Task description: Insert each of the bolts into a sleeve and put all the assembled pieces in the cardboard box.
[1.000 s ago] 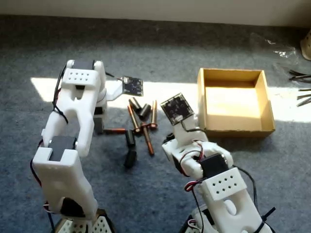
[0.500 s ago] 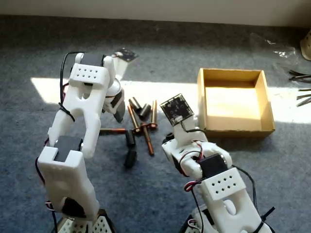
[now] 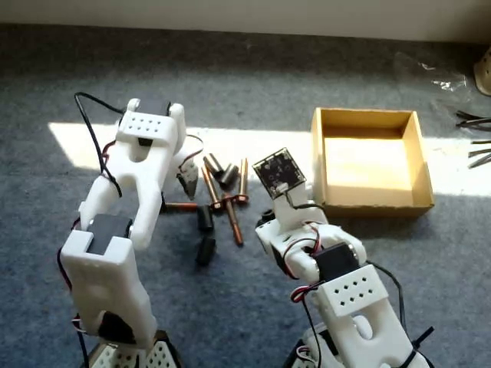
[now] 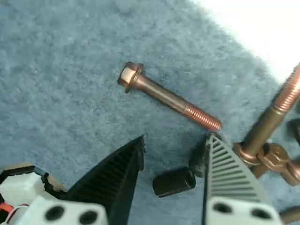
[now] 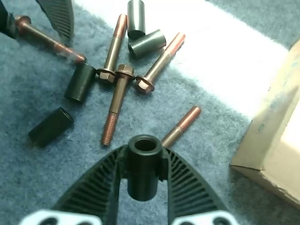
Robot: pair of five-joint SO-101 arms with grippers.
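Several copper bolts and dark sleeves lie on the grey carpet. My left gripper (image 4: 176,140) hangs open above one black sleeve (image 4: 174,182), with a lone bolt (image 4: 168,97) just beyond its tips. In the high view this gripper (image 3: 186,184) sits beside that bolt (image 3: 182,206). My right gripper (image 5: 143,154) is shut on a black sleeve (image 5: 143,166), held upright with its bore showing, close to a loose bolt (image 5: 180,125). Three bolts (image 5: 117,103) meet at their heads beyond it. The cardboard box (image 3: 372,203) stands to the right of the right arm (image 3: 307,245).
Two grey sleeves (image 5: 147,43) lie at the far side of the bolt cluster and two black ones (image 5: 80,82) nearer the left arm. Black tools (image 3: 476,153) lie at the right edge of the carpet. The box wall (image 5: 272,140) is close to my right gripper.
The left arm turned its wrist well around, keeping its gripper at about the same height near the lone bolt and black sleeve. The right arm kept still with its sleeve.
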